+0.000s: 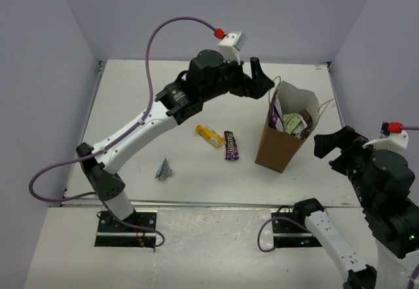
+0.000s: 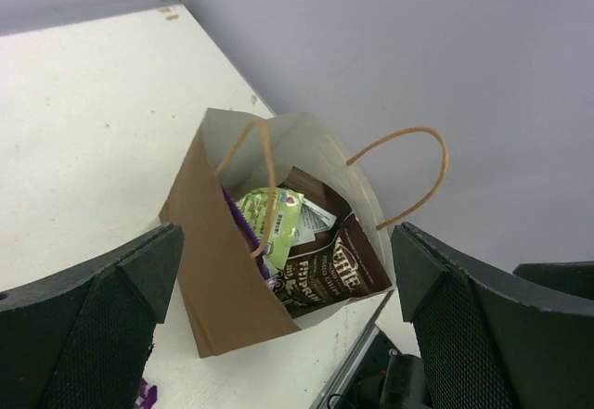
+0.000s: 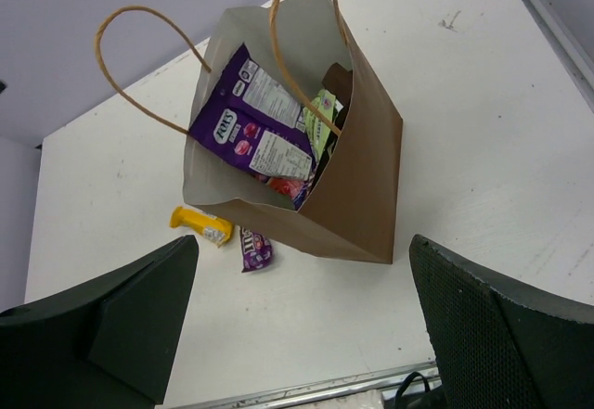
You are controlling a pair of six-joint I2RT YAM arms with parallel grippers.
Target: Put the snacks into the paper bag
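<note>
The brown paper bag (image 1: 278, 146) stands open at the right of the table. It holds a purple pouch (image 3: 251, 117), a green bag (image 2: 269, 219) and a dark brown Kettle packet (image 2: 325, 274). On the table to its left lie a yellow bar (image 1: 209, 135), a dark purple-brown bar (image 1: 231, 145) and a small grey wrapper (image 1: 164, 170). My left gripper (image 1: 258, 79) hangs open and empty above and just left of the bag's mouth. My right gripper (image 1: 334, 146) is open and empty, to the right of the bag. The bag also shows in the left wrist view (image 2: 223, 279) and the right wrist view (image 3: 362, 177).
Grey walls enclose the table on three sides. The bag's loop handles (image 2: 418, 177) stand up over its mouth. A metal rail (image 1: 196, 204) runs along the table's near edge. The yellow bar (image 3: 201, 225) and dark bar (image 3: 253, 249) lie close to the bag's base.
</note>
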